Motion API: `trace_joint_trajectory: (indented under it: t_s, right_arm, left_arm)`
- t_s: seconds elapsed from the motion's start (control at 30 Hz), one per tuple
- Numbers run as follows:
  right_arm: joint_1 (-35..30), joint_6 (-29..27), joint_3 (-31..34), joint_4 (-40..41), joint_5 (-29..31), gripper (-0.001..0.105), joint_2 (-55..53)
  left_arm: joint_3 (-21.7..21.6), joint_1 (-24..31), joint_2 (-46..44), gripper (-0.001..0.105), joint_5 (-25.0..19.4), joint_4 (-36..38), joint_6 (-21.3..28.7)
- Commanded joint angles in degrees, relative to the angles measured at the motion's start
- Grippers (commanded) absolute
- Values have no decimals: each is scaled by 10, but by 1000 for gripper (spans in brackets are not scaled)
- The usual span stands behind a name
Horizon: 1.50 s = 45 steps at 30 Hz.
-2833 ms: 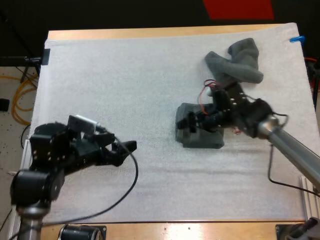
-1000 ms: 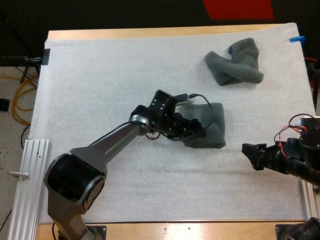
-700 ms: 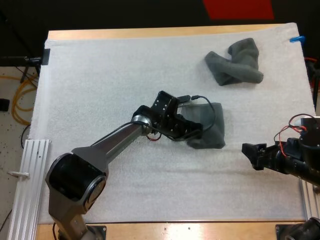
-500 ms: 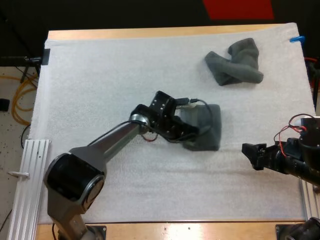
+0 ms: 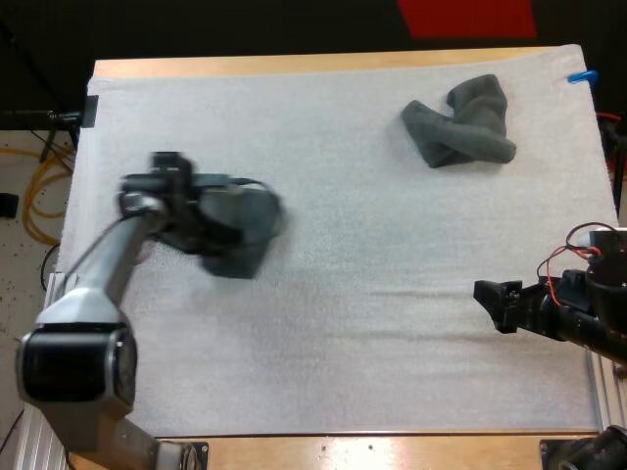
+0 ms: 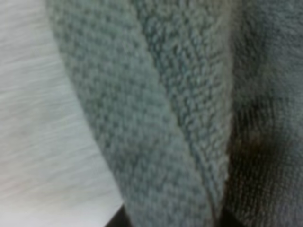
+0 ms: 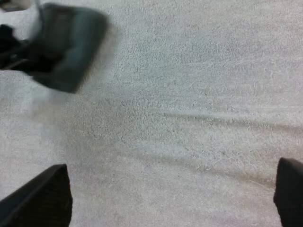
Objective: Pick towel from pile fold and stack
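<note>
Near the mat's left edge, roughly midway between its near and far sides, the left gripper [image 5: 211, 230] is clenched on the folded towel [image 5: 243, 233]. The left wrist view shows the towel's layered folds pressed right up between the dark fingers. I cannot tell whether the bundle rests on the mat [image 5: 343, 323] or hangs just above it.

The crumpled towel [image 5: 460, 122] lies near the mat's far right corner, well apart from everything else. The right gripper [image 5: 495, 299] waits at the mat's right edge, jaws released and wide apart over bare mat, grasping nothing.

The main risk, as I judge it, is the fold coming undone. The fingers seem to pinch only one side of the bundle, so the free layers could sag or fan open. If the lower layer brushes the mat's rough surface, friction could peel it back.

Letting go carries its own risk: if the jaws open while the arm is travelling, the towel could flop sideways or land skewed. A poor base would spoil any stack built on it.

The spot is also close to the left edge, so overshooting could leave part of the towel hanging off the mat. A clash between the arms looks unlikely, since they are well apart.
</note>
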Motion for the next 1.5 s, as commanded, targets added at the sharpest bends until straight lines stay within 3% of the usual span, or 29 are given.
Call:
trace_joint_trajectory:
  t_s: [0.0,0.2,0.33,0.4,0.6,0.67,0.8,0.9,1.13,1.37,1.47]
  right_arm:
    - [0,2,0,-4,-3,84,-3]
    - [0,2,0,-4,-3,84,-3]
    - [0,2,0,-4,-3,84,-3]
    - [0,2,0,-4,-3,84,-3]
    - [0,2,0,-4,-3,84,-3]
    - [0,2,0,-4,-3,84,-3]
    - [0,2,0,-6,-3,84,-3]
    - [0,2,0,-10,-3,84,-3]
    - [0,-3,0,-34,-7,84,-3]
    - [0,-14,20,-28,-7,84,-3]
    - [0,-37,39,-31,9,84,-2]
  left_arm:
    - [-2,21,-5,0,-22,13,7]
    - [-2,116,-5,0,-25,10,36]
    - [-5,135,-6,5,-44,7,52]
    - [-10,134,-6,15,-74,7,65]
    - [-37,134,-10,52,-84,24,65]
    - [-47,134,-15,56,-110,34,63]
    - [-68,134,-53,56,-178,37,63]
    - [-79,134,-97,56,-200,36,63]
    - [-80,109,-217,56,-201,42,50]
    - [-80,11,-344,56,-200,83,26]
    - [-80,-39,-393,56,-155,103,20]
